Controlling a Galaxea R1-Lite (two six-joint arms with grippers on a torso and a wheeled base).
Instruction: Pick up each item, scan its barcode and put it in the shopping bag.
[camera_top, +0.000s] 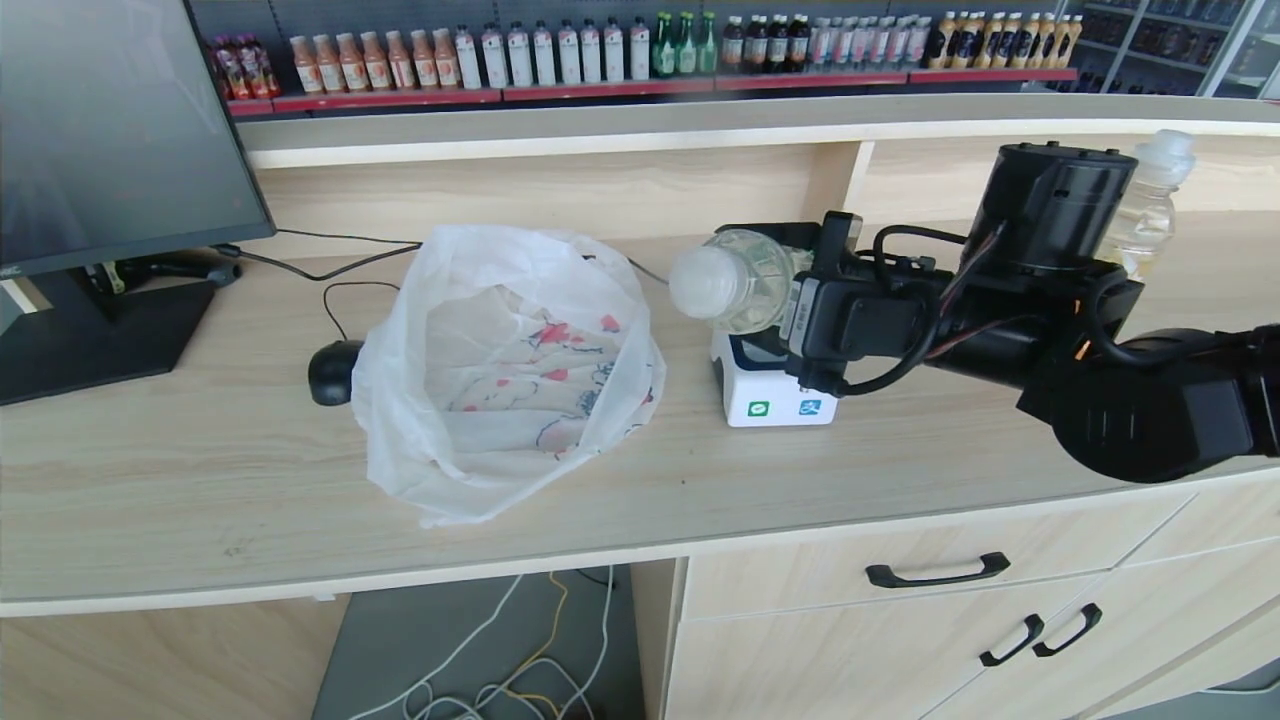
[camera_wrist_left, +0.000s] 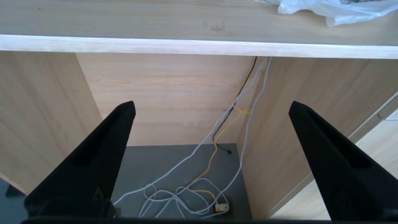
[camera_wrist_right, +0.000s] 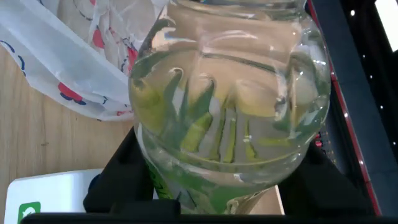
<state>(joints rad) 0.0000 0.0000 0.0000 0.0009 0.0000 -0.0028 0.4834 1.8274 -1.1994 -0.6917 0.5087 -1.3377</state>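
My right gripper (camera_top: 775, 290) is shut on a clear bottle (camera_top: 730, 280) with a white cap, held on its side just above the white barcode scanner (camera_top: 775, 400), cap toward the bag. In the right wrist view the bottle (camera_wrist_right: 230, 106) is seen from the side, holding pale liquid and green strips, with the scanner (camera_wrist_right: 56, 196) below it. The white shopping bag (camera_top: 505, 370) stands open on the counter left of the scanner; its edge (camera_wrist_right: 68, 56) lies beside the bottle. My left gripper (camera_wrist_left: 208, 162) hangs open below the counter edge, facing the cable space.
A second clear bottle (camera_top: 1150, 205) stands at the back right behind my right arm. A black mouse (camera_top: 333, 372) lies left of the bag, and a monitor (camera_top: 110, 130) with its stand fills the far left. Drawers (camera_top: 935, 572) are below the counter. Cables (camera_wrist_left: 205, 186) lie on the floor.
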